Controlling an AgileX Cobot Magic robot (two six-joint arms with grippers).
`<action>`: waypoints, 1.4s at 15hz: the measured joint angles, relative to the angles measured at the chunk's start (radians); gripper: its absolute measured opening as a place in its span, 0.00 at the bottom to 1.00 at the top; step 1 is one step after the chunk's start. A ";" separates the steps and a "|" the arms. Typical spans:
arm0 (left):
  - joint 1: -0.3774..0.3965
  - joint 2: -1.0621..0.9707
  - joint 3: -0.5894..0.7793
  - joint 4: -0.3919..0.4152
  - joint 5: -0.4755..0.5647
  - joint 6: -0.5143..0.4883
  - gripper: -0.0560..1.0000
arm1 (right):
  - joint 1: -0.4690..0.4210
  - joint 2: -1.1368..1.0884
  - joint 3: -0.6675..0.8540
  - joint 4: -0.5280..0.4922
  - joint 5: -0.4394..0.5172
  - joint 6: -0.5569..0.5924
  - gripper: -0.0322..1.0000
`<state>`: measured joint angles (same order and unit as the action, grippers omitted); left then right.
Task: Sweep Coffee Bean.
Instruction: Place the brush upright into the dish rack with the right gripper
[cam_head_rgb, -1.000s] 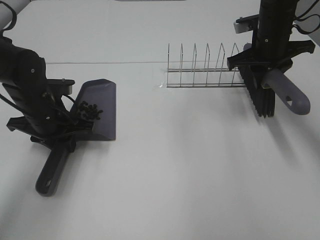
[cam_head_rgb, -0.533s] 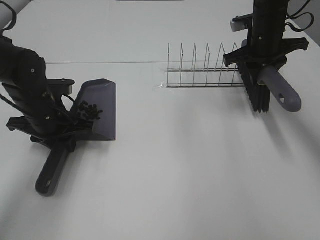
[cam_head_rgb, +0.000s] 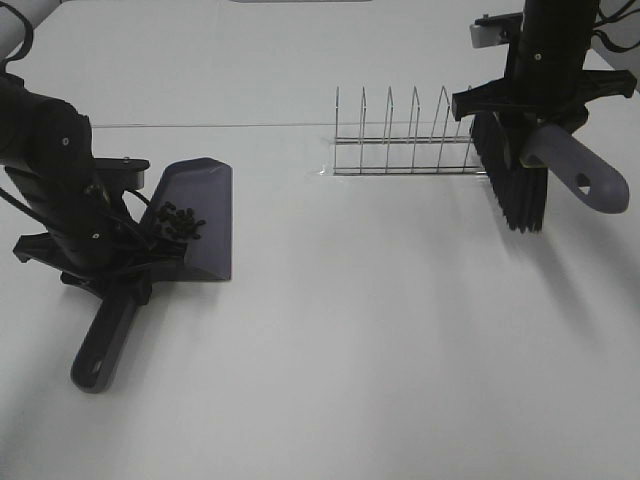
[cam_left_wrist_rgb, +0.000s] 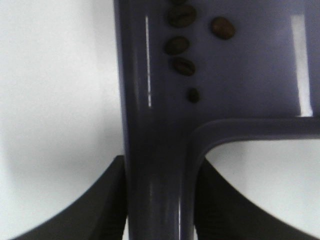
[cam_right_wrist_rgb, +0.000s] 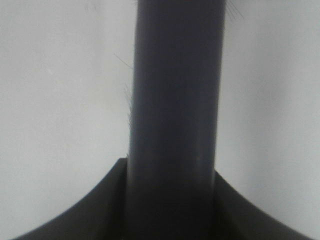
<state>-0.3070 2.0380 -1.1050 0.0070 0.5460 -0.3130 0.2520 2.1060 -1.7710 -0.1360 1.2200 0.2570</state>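
Coffee beans (cam_head_rgb: 178, 220): in dustpan (cam_head_rgb: 207, 200), just beside left claw (cam_left_wrist_rgb: 159, 200) clamping its handle. Right claw (cam_head_rgb: 530, 125), gripping brush (cam_head_rgb: 522, 195), well apart across bench (cam_head_rgb: 380, 340); left arm nearer.

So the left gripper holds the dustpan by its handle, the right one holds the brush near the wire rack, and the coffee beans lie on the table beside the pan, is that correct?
Not quite: the coffee beans lie inside the dustpan, not on the table, as the exterior high view shows. The rest stands: the left gripper holds the dustpan's handle and the right gripper holds the brush near the wire rack.
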 joint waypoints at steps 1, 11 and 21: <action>0.000 0.000 0.000 0.000 0.000 0.000 0.40 | 0.000 -0.016 0.050 0.005 0.000 0.000 0.37; 0.000 0.000 0.000 0.000 0.000 0.000 0.40 | 0.000 0.011 0.060 -0.042 -0.024 0.007 0.37; 0.000 0.000 0.000 0.000 -0.003 0.000 0.40 | 0.000 0.072 0.023 -0.054 -0.026 -0.002 0.37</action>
<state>-0.3070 2.0380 -1.1050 0.0070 0.5430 -0.3130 0.2520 2.1780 -1.7480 -0.1900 1.1940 0.2550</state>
